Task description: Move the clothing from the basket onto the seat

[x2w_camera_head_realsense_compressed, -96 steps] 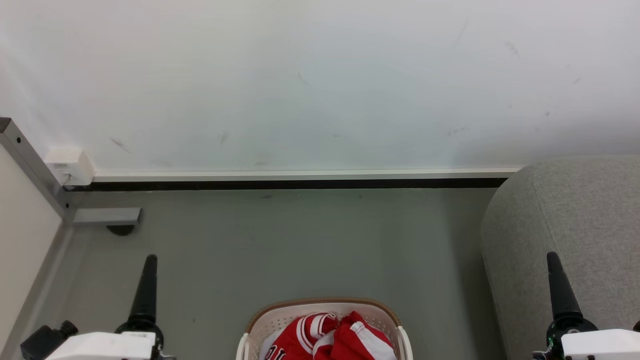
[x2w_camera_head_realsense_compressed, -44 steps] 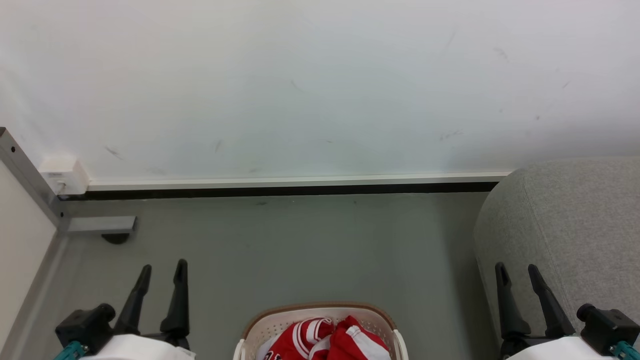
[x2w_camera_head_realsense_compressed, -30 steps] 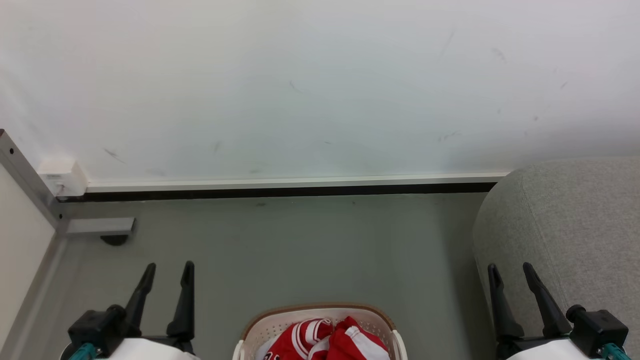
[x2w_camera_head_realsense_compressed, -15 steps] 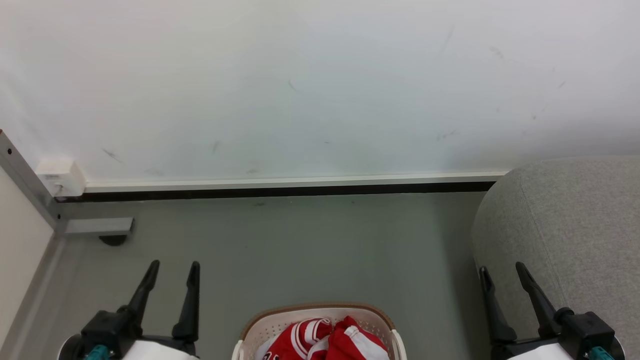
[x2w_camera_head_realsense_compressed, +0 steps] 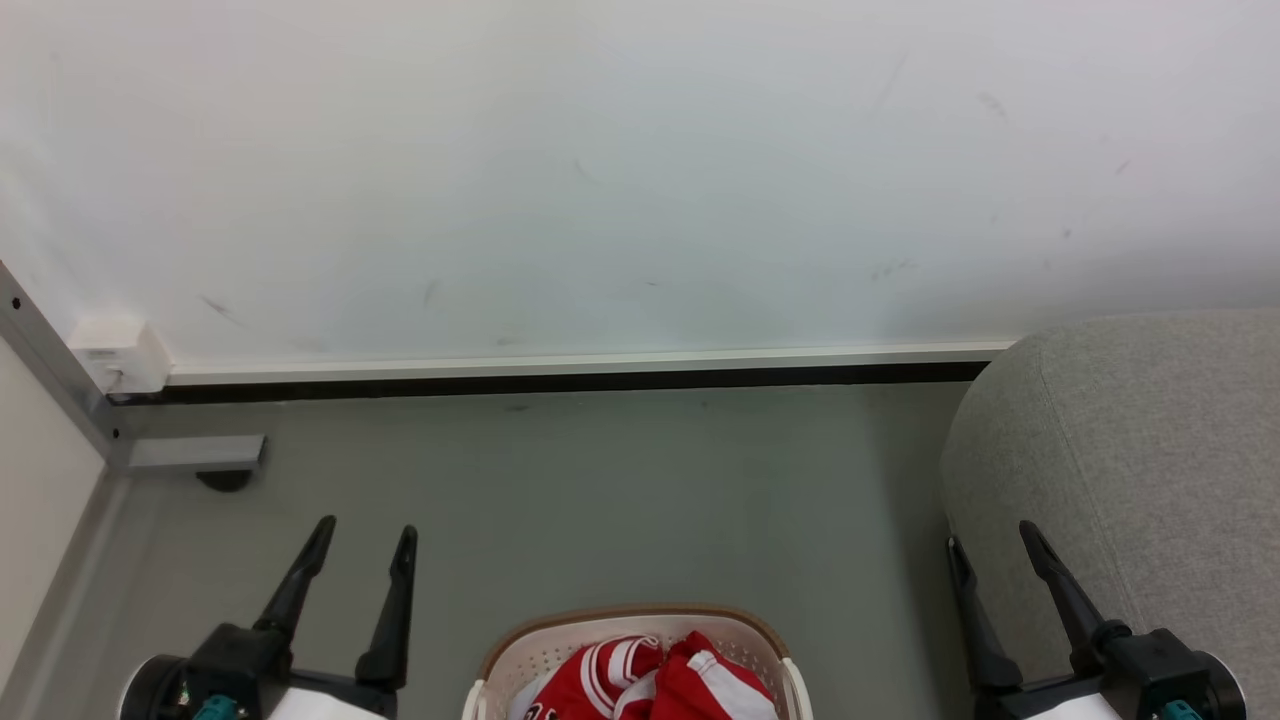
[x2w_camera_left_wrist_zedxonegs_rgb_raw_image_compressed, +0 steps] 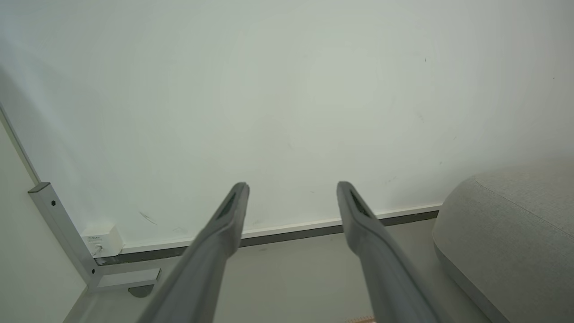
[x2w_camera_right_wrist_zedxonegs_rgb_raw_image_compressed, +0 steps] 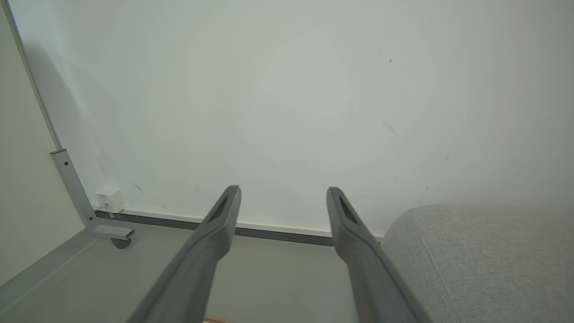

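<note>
On my left, a grey metal post runs down to the floor at its far left corner. A small white box sits against the wall just beside it. A short grey foot sticks out from the post along the floor.

Next comes my left gripper, low in the head view. Its two dark fingers are spread apart with a clear gap between them. They hold nothing and touch nothing, hanging above bare floor. In the left wrist view I see the same splayed fingers with only wall and skirting board beyond them.

In the middle, the basket stands on the floor, well back from the floor's far edge at the wall and between my two grippers. Its brown rim and perforated cream wall show, and the head view's bottom edge cuts off its near part. The clothing lies bunched inside it, red with white stripes and trim. Neither gripper touches the clothing or the basket.

To the right, my right gripper is parted about as widely, and it is empty too. Its fingers show just in front of the seat's rounded left end; I cannot tell whether they brush the fabric.

Farthest right is the seat, light grey, with a seam running along its edge. It stands close to the wall at the floor's far right corner.
</note>
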Robot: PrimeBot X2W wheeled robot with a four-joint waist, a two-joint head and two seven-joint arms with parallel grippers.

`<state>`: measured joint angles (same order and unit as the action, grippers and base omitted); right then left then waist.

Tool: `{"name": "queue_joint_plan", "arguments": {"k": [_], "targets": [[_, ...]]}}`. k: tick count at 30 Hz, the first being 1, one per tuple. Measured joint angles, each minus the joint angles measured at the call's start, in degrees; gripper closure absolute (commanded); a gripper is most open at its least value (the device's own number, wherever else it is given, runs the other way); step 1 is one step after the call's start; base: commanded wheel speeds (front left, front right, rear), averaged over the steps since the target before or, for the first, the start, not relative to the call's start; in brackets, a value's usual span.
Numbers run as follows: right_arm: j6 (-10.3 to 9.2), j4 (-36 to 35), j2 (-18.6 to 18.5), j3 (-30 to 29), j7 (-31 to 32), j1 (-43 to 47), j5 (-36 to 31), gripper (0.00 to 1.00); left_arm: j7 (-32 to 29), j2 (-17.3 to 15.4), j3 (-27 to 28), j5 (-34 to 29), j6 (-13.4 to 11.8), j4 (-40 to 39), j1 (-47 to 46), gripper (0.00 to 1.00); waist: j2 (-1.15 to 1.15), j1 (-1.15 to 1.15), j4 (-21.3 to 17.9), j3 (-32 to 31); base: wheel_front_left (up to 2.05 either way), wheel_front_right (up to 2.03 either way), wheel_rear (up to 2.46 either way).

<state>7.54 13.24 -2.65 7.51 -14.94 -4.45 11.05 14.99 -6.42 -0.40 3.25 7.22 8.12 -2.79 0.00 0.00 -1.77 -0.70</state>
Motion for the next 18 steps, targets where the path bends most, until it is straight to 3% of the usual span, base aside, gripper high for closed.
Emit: {"name": "queue_joint_plan", "arguments": {"k": [18], "targets": [[0.00,0.0,0.0,0.1,-0.2,0.1,0.1,0.00,0.1,0.4,0.7,-0.1,0.2,0.3,0.0,0.00,0.00,0.00,0.1,0.2,0.00,0.00,0.00]]}}
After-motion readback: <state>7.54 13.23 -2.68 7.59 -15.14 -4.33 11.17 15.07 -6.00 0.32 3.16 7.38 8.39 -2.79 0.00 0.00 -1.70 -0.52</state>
